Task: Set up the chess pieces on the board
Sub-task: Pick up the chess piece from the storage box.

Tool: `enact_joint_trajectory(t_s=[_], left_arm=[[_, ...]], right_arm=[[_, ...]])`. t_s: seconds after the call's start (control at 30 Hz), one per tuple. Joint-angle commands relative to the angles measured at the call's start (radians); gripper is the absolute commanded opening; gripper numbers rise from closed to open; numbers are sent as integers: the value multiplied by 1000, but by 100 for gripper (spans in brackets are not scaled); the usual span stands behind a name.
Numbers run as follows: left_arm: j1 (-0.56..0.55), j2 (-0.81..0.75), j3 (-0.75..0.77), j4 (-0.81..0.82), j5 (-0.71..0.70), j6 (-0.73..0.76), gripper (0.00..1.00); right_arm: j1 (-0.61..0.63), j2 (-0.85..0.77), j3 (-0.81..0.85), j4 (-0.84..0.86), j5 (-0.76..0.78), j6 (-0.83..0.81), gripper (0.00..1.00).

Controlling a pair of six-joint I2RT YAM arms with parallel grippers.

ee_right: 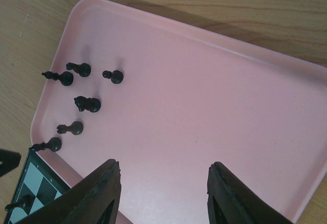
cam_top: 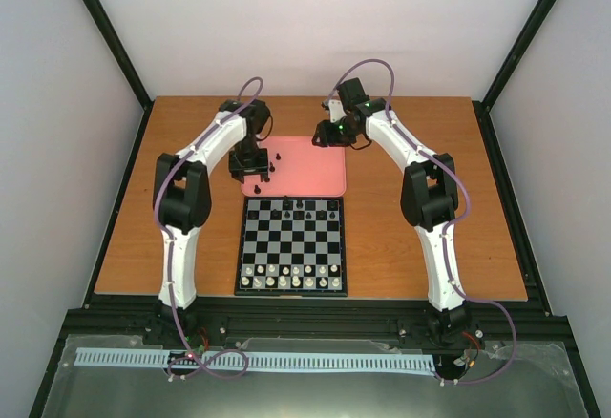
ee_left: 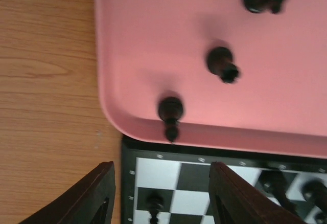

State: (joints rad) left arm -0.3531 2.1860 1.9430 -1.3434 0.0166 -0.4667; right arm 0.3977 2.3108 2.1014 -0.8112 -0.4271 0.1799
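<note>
Here, your left gripper (ee_left: 162,172) hangs, jaws spread, at the far-left corner of the chessboard (ee_left: 204,155); your right gripper (ee_right: 163,169), jaws spread too, hovers above the pink tray (ee_right: 214,96).

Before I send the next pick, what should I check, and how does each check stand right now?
1. Left fingers free: ok, apart with nothing between them.
2. Right fingers free: ok, apart over a bare part of the tray.
3. Black pieces available to pick: ok, six are clustered at one end of the tray.
4. Those pieces upright: cannot tell.
5. Black rows on the board filled: not ok, several squares there stand bare.
</note>
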Motion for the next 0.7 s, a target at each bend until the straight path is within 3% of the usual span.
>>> enact_joint_trajectory(t_s=[0.0,0.67], left_arm=[[16,-24,-12,40,-40,39,52],[35,53,-66,120,16,93,40]], right_arm=[[-9,23,25,14,-6,-4,47],[-10,63,67,0,-4,-3,47]])
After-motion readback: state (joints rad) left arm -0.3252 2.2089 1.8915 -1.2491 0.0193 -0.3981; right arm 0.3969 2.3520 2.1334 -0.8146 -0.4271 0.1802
